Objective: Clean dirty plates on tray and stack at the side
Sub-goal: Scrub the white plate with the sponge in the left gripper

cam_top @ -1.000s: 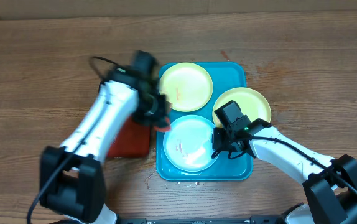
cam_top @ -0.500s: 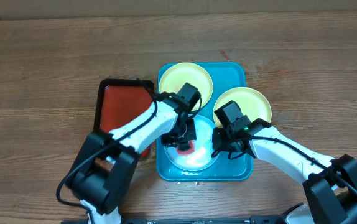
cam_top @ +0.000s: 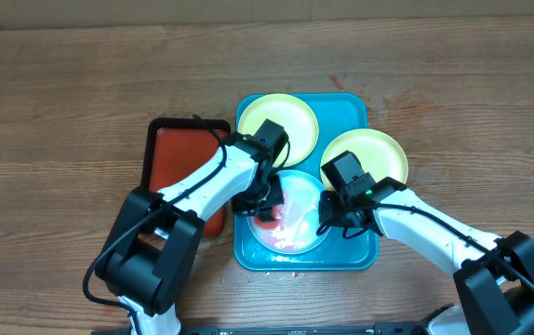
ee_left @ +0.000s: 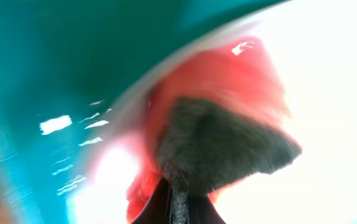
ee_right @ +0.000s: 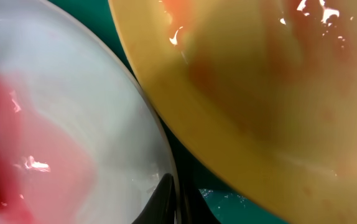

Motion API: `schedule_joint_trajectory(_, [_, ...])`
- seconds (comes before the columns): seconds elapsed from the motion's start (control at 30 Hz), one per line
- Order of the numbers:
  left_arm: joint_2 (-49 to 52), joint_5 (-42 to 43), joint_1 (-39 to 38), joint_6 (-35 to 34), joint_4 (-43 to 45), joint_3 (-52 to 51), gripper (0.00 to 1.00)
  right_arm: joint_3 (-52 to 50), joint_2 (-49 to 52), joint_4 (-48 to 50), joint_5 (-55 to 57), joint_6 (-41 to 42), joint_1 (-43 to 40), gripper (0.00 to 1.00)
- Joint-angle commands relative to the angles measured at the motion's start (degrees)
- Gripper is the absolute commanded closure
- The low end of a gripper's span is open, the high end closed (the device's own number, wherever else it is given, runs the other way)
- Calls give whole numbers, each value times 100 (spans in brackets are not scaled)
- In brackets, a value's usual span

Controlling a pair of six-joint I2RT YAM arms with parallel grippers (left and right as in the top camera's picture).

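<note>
Wiping is the step in hand. The left gripper [cam_top: 265, 208] is clenched on a red sponge [ee_left: 228, 81] (or cloth; the wrist view is too blurred to say which) and presses it onto the left part of the white plate [cam_top: 300, 226], close to that plate's rim. The plate lies in the near half of the tray [cam_top: 353, 104].

The right gripper [cam_top: 327, 223] sits at the white plate's right rim with its jaws closed on it. In its wrist view the tip meets the rim just beside the right yellow plate [cam_top: 365, 154]. It looks to be steadying the plate by gripping it, though I cannot tell for sure.

The other yellow plate [cam_top: 277, 127] lies at the tray's far left corner, with orange smears. The right one overhangs the tray's edge. Nothing is stacked on the table [cam_top: 62, 112] yet, and a red tray [cam_top: 169, 163] sits just left of the blue one.

Next move, as I judge it: sweep the sponge across the whole plate face — firm enough to lift the smears, light enough not to shove the plate under its neighbour.
</note>
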Motion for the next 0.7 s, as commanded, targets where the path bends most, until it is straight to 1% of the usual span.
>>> schedule_joint_trajectory(0.0, [313, 1519, -310, 212, 848, -4, 96, -37, 50, -39, 256, 48, -9, 96])
schedule_joint_trajectory(0.1, [485, 1893, -490, 190, 1016, -4, 96, -37, 50, -44, 256, 46, -9, 96])
schedule_joint_trajectory(0.17, [568, 2046, -522, 190, 942, -4, 96, -37, 50, -59, 256, 46, -9, 96])
schedule_joint_trajectory(0.23, [586, 2026, -492, 170, 619, -4, 96, -37, 50, -63, 256, 46, -9, 96])
schedule_joint_trajectory(0.3, [584, 1801, -420, 173, 170, -2, 96, -37, 50, -63, 256, 46, -9, 96])
schedule_joint_trajectory(0.37, [584, 1375, -328, 173, -269, -2, 96, -37, 50, -63, 256, 46, -9, 96])
schedule_joint_trajectory(0.47, [584, 439, -221, 170, -752, -2, 96, -37, 50, -61, 258, 46, -9, 96])
schedule_joint_trajectory(0.53, [584, -262, -210, 155, -946, -2, 96, -37, 50, -59, 258, 46, -9, 96])
schedule_joint_trajectory(0.6, [584, -1045, -216, -15, -1075, -2, 96, -37, 50, -59, 258, 46, -9, 96])
schedule_joint_trajectory(0.67, [549, -1451, -214, -52, -1078, -2, 96, -37, 50, -59, 258, 46, -9, 96])
